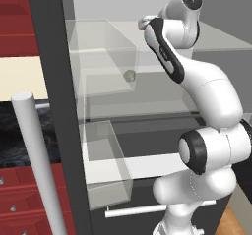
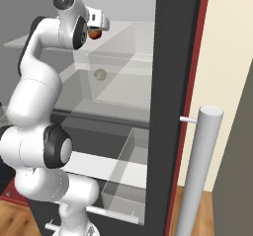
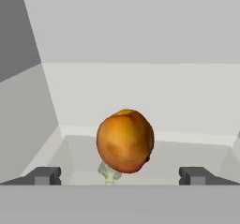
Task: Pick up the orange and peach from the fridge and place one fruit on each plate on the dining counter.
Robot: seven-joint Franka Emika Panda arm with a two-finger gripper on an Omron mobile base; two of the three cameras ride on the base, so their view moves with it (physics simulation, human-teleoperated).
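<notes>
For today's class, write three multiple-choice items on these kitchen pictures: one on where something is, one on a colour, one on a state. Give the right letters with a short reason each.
1. Where is the round fruit in the hand view?
A. Ahead of the tool, between its two fingertips
B. On a plate
C. On the floor

2. What colour is that fruit?
A. Green
B. Orange with a reddish blush
C. Purple

3. What state is the fridge in?
A. Door shut
B. Open, its white interior and clear bins on view
C. Lying on its side

Answers:
1. A, the fruit sits centred ahead of the two dark fingertips, which stand wide apart.
2. B, its skin is orange shading to red-brown.
3. B, both base views look straight in at the glass shelves and a clear bin.
</notes>
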